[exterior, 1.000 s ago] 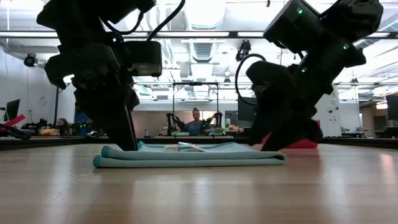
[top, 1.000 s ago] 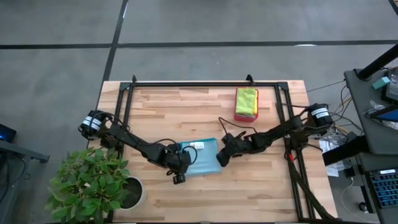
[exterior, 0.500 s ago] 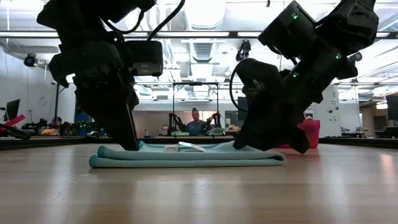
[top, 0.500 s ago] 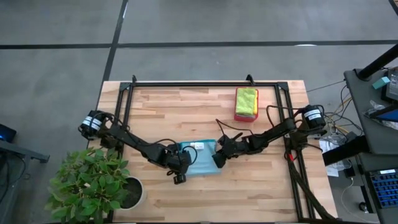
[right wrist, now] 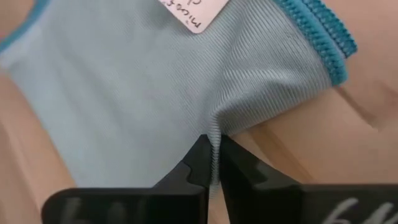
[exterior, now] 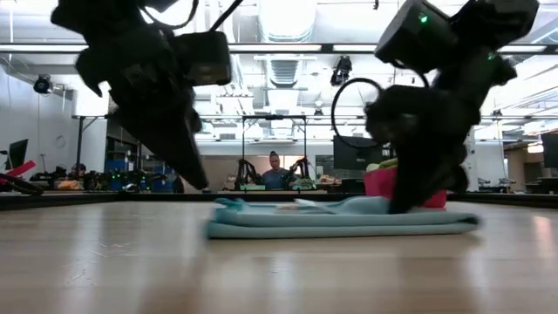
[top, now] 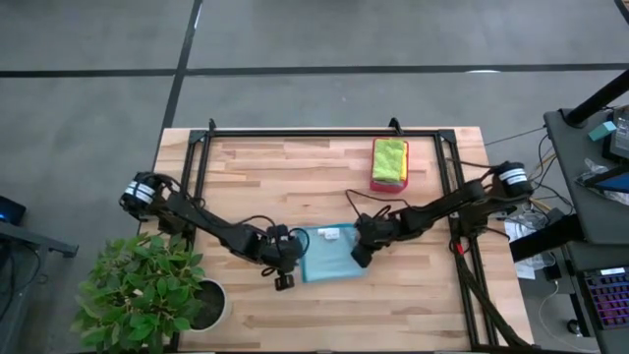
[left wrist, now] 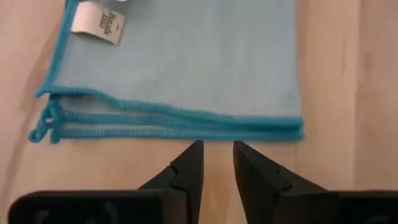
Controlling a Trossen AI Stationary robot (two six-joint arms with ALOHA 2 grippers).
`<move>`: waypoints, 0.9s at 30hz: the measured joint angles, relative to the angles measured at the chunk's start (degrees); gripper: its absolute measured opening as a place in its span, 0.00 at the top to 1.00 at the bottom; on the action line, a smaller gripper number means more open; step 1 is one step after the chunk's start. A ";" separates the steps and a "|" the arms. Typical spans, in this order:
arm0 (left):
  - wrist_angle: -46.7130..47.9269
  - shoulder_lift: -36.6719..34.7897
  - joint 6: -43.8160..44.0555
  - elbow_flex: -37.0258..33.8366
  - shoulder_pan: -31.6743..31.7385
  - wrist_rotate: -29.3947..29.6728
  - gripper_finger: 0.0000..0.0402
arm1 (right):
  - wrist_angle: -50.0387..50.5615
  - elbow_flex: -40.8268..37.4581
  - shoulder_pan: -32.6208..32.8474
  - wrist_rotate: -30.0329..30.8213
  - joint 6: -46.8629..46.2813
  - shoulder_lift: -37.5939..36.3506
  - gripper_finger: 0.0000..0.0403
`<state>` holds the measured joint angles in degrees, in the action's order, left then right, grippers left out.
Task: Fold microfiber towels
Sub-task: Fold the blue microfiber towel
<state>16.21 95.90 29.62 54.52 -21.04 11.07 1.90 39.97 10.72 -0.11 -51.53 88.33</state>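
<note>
So the light blue towel (top: 330, 254) is lying folded flat near the middle of the desk (top: 246, 177), stacked edges lined up pretty neatly on the left wrist view. It's pinched at one edge by the right gripper (right wrist: 213, 163), fingers clamped tight on a little pleat of cloth. The left gripper (left wrist: 216, 163) is parked just off the opposite edge, fingers only slightly apart, nothing held. A lime green towel (top: 389, 157) on top of a yellow one is already stacked in the pink-red tray (top: 376, 182) at the far side. Probably what's left: this blue one gets a last fold or gets carried to the pile. No other unfolded towels can be seen.
</note>
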 joint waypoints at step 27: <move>-38.71 18.08 -10.43 -0.10 5.99 3.47 0.82 | 29.36 5.73 -0.26 0.55 -2.93 -15.95 0.96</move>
<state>-22.50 113.98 19.19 54.42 -15.04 14.54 31.25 45.70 10.46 0.44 -54.46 72.38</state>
